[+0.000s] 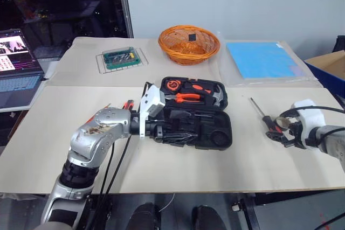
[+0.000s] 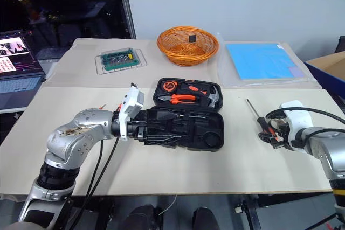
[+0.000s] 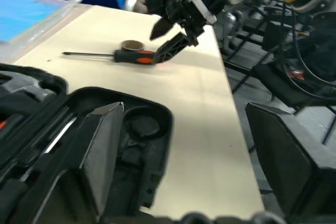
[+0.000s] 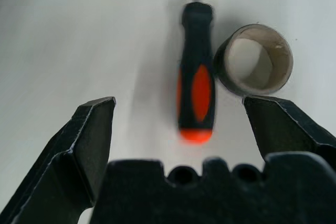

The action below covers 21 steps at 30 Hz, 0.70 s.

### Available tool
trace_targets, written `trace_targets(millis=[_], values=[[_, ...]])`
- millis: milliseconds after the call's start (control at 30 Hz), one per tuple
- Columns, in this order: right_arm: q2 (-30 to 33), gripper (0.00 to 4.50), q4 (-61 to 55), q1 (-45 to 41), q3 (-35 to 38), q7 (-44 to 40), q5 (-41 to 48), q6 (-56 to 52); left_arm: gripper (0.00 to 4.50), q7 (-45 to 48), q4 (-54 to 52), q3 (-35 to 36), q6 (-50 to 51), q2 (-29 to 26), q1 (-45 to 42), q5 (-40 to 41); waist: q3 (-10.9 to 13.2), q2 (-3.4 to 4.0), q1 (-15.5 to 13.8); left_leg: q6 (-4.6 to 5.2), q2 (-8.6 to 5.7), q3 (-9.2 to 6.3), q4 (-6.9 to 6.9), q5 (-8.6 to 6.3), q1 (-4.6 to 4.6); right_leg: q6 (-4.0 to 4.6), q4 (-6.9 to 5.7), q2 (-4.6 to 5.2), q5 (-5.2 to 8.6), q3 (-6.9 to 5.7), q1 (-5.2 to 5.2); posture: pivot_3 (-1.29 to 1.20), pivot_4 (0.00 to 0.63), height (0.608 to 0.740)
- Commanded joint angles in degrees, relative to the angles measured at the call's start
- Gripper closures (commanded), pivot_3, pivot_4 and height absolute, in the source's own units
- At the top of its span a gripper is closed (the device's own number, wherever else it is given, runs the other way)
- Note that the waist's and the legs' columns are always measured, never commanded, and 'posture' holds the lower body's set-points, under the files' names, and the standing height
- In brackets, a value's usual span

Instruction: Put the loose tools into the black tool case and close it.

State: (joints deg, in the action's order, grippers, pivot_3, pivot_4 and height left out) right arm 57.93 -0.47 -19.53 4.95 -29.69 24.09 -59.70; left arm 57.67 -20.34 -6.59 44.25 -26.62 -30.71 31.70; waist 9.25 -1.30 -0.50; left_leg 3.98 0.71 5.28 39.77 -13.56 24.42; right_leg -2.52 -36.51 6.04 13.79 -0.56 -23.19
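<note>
The black tool case lies open near the middle of the surface, both halves flat. It is hard moulded plastic with rounded corners. The far half holds an orange-handled pair of pliers, a hammer and a round orange tape measure in shaped recesses. The near half shows dark moulded slots; whether loose tools already sit in them cannot be told.

Task status, as judged: partly done at most. 1 slim screwdriver with a black-and-orange handle and a thin steel shaft lies well to the right of the case, with a small greyish tape roll, a short hollow ring, touching or just beside its handle. 2 more orange tips show on the surface at the case's left end, partly hidden by the arm. The lid is not yet closed.

The left pincer stands wide over the near half of the case, holding nothing. The right pincer stands wide, empty, its fingers to either side of the screwdriver handle and roll.

Beyond the case: a woven orange wicker basket, a small green box on a wire rack, a blue sheet in clear film.
</note>
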Motion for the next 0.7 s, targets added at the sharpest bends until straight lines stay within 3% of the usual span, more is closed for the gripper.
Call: trace_targets(millis=[33, 233, 367, 533, 700], values=[[0.0, 1.42, 4.7, -2.3, -1.8, -2.4, -3.1, 3.4, 0.40, -2.7, -2.4, 0.2, -1.3, 0.7, 0.8, 0.5, 0.0, 0.01, -0.2, 0.02, -0.01, 0.00, -0.01, -0.01, 0.05, -0.02, 0.03, 0.01, 0.00, -0.01, -0.01, 0.00, 0.150, 0.740], [0.3, 3.44, 5.9, -1.6, -2.9, -5.2, -5.8, 6.8, 0.40, -4.7, -3.6, 1.0, -1.5, 0.3, 3.1, 1.5, 0.0, 0.02, -0.1, 0.15, -0.06, 0.03, 0.01, -0.09, 0.21, -0.24, 0.41, 0.06, -0.12, -0.03, 0.01, 0.00, 0.150, 0.740], [2.1, 3.46, 0.7, 1.4, -0.3, -7.9, -5.9, 9.4, 0.40, -5.3, -3.0, 2.4, -3.7, 0.1, 5.3, 1.1, 0.0, 0.02, -0.1, 0.16, -0.05, 0.02, 0.00, -0.10, 0.20, -0.26, 0.42, 0.06, -0.13, -0.04, 0.02, 0.00, 0.150, 0.740], [5.2, 3.46, -16.3, 1.9, 5.8, -14.5, 0.3, 8.4, 0.40, -1.2, -2.3, 6.4, -9.8, -3.5, 11.6, 1.5, 0.0, 0.31, 0.5, 0.16, -0.04, 0.05, -0.02, -0.12, 0.22, -0.25, 0.41, 0.10, -0.14, 0.00, -0.05, 0.00, 0.150, 0.740], [4.8, 3.46, -20.7, -9.0, -7.8, -22.0, -2.8, 13.4, 0.40, 3.0, -2.8, 14.1, -11.6, -8.3, 19.1, 5.6, 0.0, 0.29, 1.4, 0.10, 0.09, 0.01, -0.02, -0.13, 0.09, -0.14, 0.43, 0.09, -0.17, -0.09, -0.01, 0.00, 0.150, 0.740]])
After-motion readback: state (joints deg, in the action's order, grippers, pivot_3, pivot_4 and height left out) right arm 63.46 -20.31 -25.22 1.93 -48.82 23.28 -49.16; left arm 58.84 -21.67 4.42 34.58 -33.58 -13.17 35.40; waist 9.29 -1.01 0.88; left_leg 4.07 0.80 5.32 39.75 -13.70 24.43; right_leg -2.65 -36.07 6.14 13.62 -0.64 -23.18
